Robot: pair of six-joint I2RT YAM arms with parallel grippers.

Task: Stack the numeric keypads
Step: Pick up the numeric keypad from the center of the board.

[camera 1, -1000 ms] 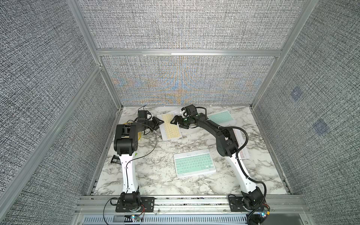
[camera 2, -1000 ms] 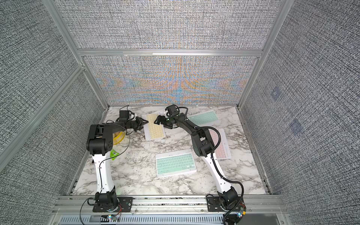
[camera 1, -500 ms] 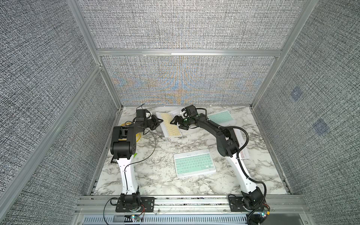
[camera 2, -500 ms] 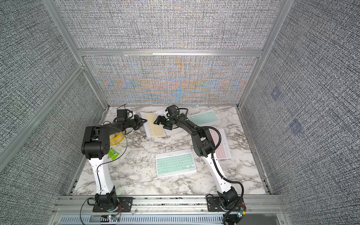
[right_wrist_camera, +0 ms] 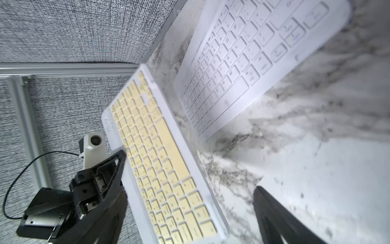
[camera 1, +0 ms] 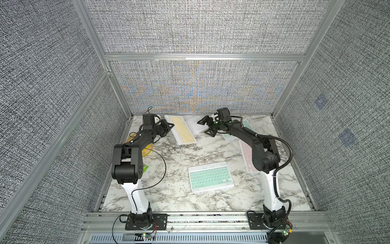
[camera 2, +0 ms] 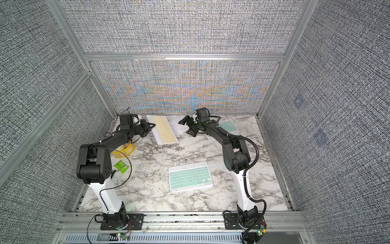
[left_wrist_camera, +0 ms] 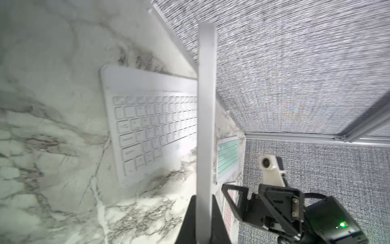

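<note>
Grip on the yellow keypad belongs to the left gripper, whose jaws are pinched together on one long edge of the thin frame. That edge is raised, so the keypad sits tilted at the back of the table. This is probably because so flat a slab gives no purchase from above and has to be tipped up by its rim. Whether its lower edge touches the marble I cannot tell.

The right gripper hangs just across from it, jaws wide apart with nothing between them. I judge it is placed to take the opposite edge and steady the lift. Just beside the yellow one, under that open gripper, the white keypad lies flat.

A mint keypad lies flat in the middle front, well apart from both grippers, and looks a fair base for the stack. A pink keypad lies along the right side, partly hidden by the right arm. A far mint keypad sits in the back right corner. None lies squarely on another, so stacking has barely begun.

A slim frame held by one edge could twist or slip, so a second hold seems wise before carrying.
</note>
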